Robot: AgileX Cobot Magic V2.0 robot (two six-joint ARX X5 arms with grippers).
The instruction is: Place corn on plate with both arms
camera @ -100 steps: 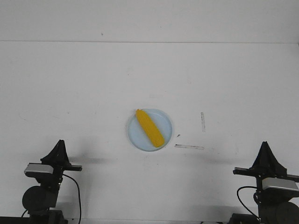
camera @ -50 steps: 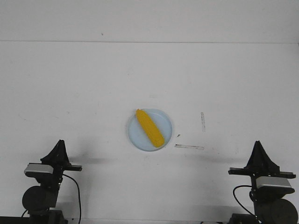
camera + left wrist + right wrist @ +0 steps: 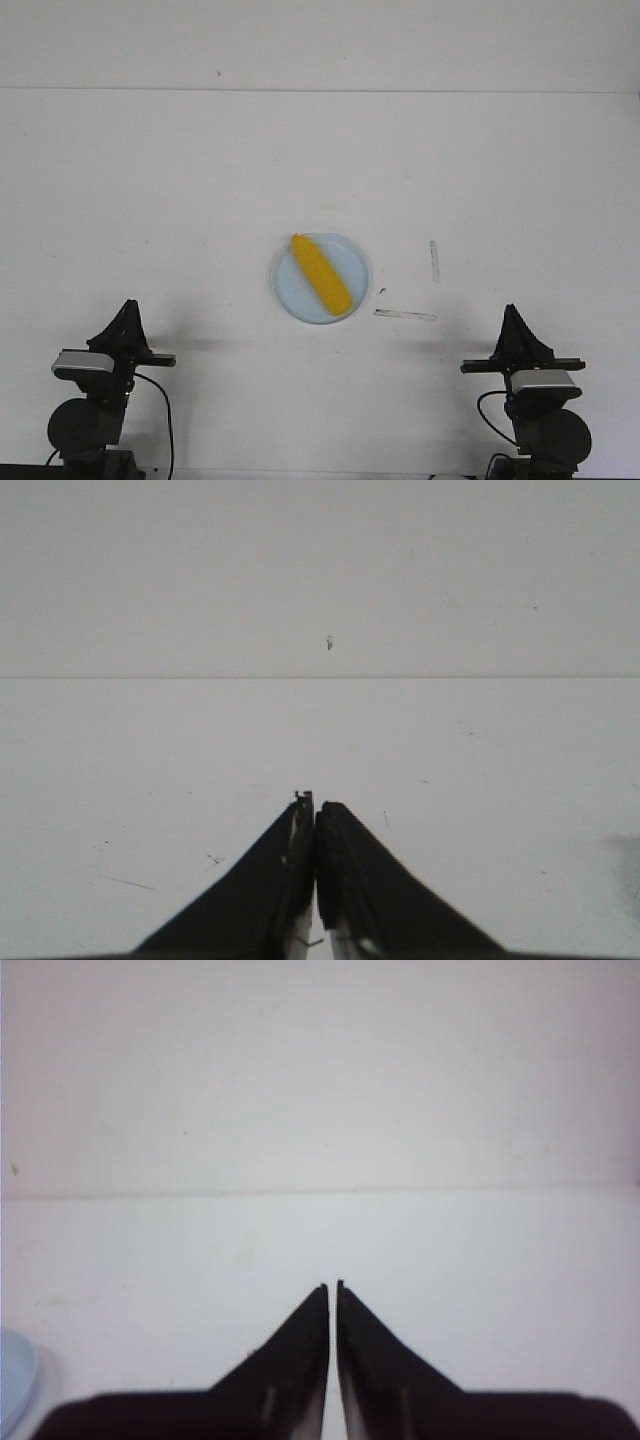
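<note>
One corn (image 3: 320, 274) between both end effectors.

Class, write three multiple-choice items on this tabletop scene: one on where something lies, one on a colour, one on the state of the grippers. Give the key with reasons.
1. Where does the corn lie?
A. On the plate
B. On the bare table
C. In a gripper

2. What colour is the plate?
A. Red
B. Pale blue
C. Black

3. How do the left gripper and right gripper stand?
A. Both wide open
B. One holds the corn
C. Both shut, empty

Key: 1 A, the cob rests diagonally inside the rim. 2 B, pale blue shows around the cob. 3 C, each wrist view shows fingertips together with nothing between them.
</note>
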